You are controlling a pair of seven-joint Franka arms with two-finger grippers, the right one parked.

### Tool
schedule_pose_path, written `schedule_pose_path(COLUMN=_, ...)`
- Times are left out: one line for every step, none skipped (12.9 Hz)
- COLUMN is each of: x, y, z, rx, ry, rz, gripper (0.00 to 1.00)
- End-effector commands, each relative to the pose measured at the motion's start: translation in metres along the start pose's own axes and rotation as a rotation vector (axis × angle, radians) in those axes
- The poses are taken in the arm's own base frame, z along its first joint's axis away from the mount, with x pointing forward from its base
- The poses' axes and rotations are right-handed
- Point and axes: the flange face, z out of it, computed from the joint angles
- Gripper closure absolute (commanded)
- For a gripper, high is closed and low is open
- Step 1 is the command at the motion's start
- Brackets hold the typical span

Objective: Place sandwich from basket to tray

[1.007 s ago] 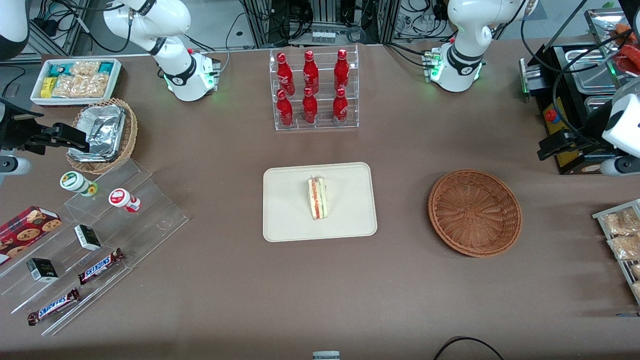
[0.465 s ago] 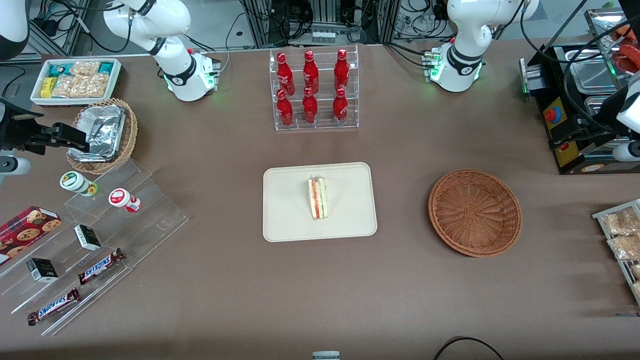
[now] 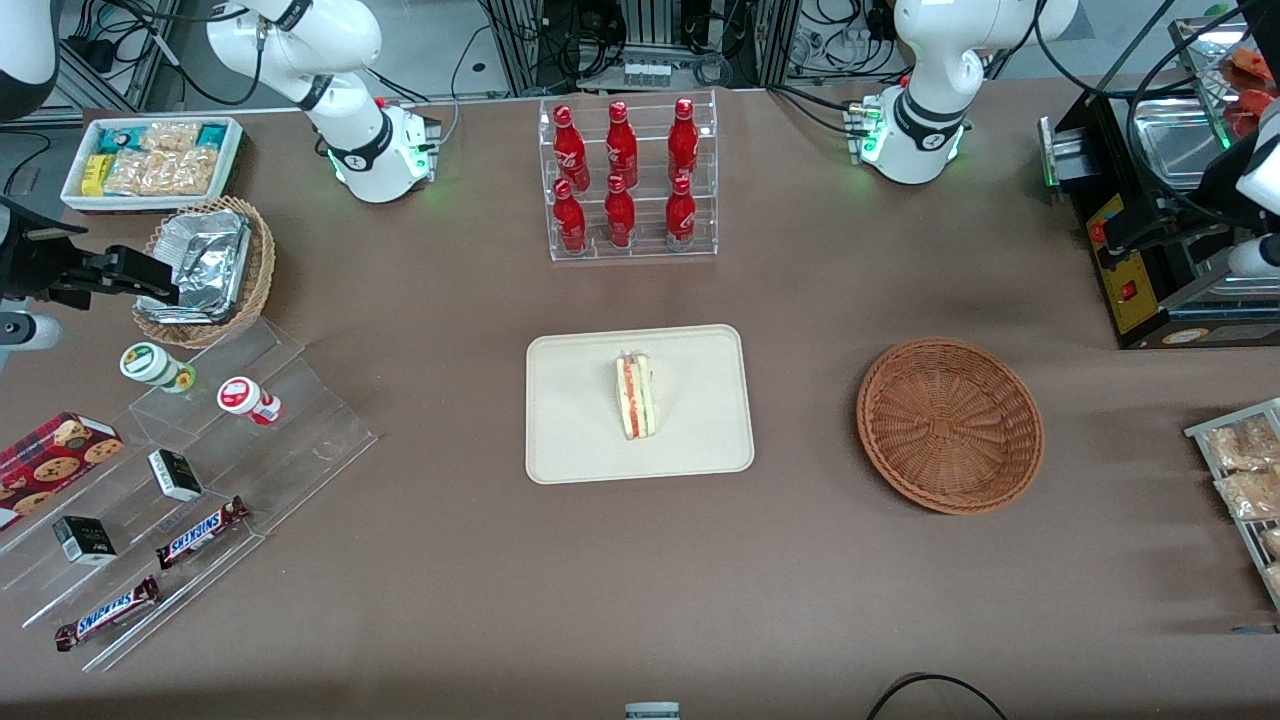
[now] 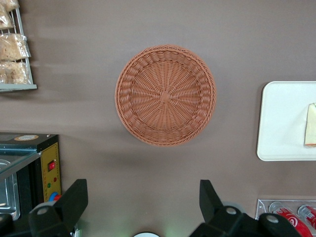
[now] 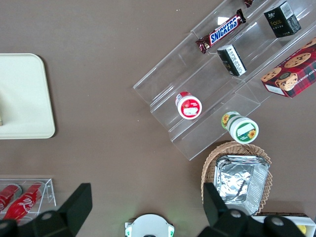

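The sandwich [image 3: 637, 397] was a small triangular wedge of pale bread, standing on edge so that its red-orange and green filling showed as stripes along the side turned up to the front camera. It lay on the cream-beige tray [image 3: 575, 440], about in the middle of it, clear of the raised rim. The round reddish-brown wicker basket [image 3: 950, 425] stood well apart from the tray, toward the working arm's end of the brown desk [image 3: 800, 300], and held nothing.

The front view took in the whole sandwich and the whole tray, along with the rack of red bottles [image 3: 625, 180] farther from the camera than the tray. The left wrist view showed the basket [image 4: 165, 95] entire from straight above, its weave spiralling from the centre, but only one rounded end of the tray [image 4: 281, 121] and a cut-off pale sliver of the sandwich [image 4: 310, 125] at the frame's edge.

The end effector [image 4: 143, 207] hung high above the desk, near the basket and nearer the arm's base than it. Its two dark fingers [image 4: 74, 197] stood wide apart, with nothing between them and touching nothing. In the front view it appeared at the working arm's end of the desk, over the black appliance [image 3: 1150, 290].
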Motion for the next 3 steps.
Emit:
schedule_pose_path(x=0.0103, y=0.0096, z=0.0008, rx=-0.002, ry=0.008, rz=0.027, gripper=0.0)
schedule_pose_path(x=0.0105, y=0.0105, z=0.0006, rx=-0.002, ry=0.01, rz=0.033, gripper=0.0)
schedule_pose_path(x=0.0105, y=0.0105, z=-0.0001, rx=-0.002, ry=0.011, rz=0.041, gripper=0.0)
